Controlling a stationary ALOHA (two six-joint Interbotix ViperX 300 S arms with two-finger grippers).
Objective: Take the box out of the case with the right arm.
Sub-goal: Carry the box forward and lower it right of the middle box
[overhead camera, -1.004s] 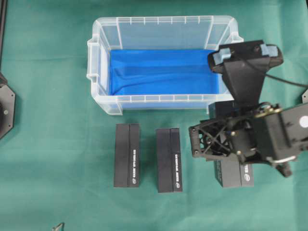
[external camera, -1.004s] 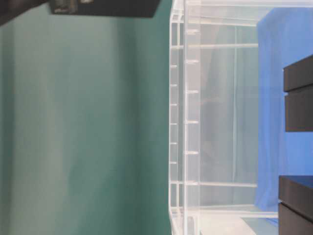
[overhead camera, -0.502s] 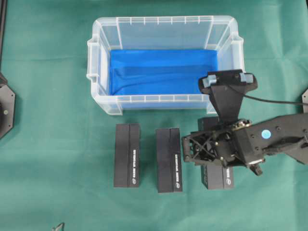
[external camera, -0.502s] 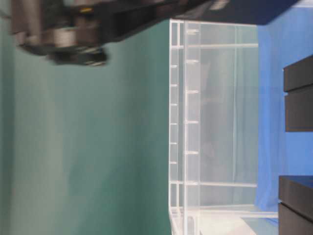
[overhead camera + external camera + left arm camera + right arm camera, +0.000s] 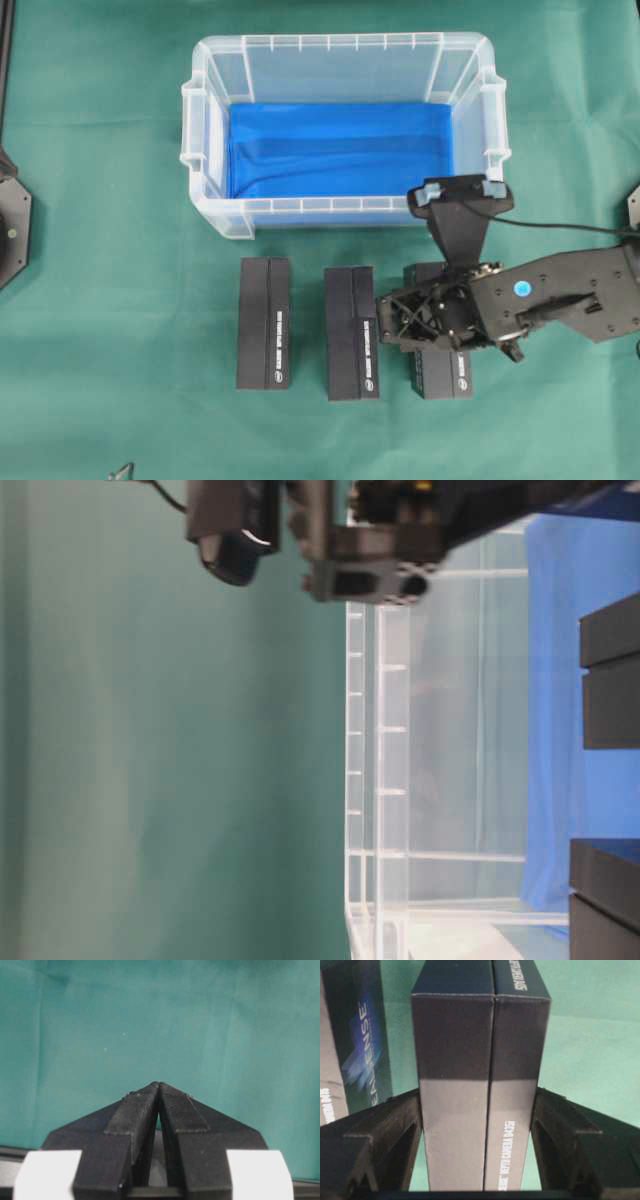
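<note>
Seen from overhead, the case [image 5: 345, 140] holds nothing but its blue lining [image 5: 340, 150], and three black boxes lie in a row on the green desk [image 5: 110, 300] just in front of it; the box [image 5: 440, 362] farthest right in that row sits under the right pincer [image 5: 402, 322], so the step in hand looks like the set-down outside the case. Whether that box already rests on the desk or hangs just above it cannot be told from this view, since the arm covers most of it. The middle box [image 5: 351, 332] lies just beside the pincer's frame, so the next move calls for letting go without nudging it, then lifting clear. In the table-level view the case wall [image 5: 385, 780] fills the middle, blurred dark arm parts cross the top edge, and the black box ends at the right edge are cut off. The left wrist view shows the left pincer [image 5: 159, 1091] pressed together on nothing over bare green cloth. In the right wrist view the box stands between the two pads [image 5: 400, 1125], which sit against its sides in a grip; its lower end is out of frame, so contact with the desk stays unconfirmed.
</note>
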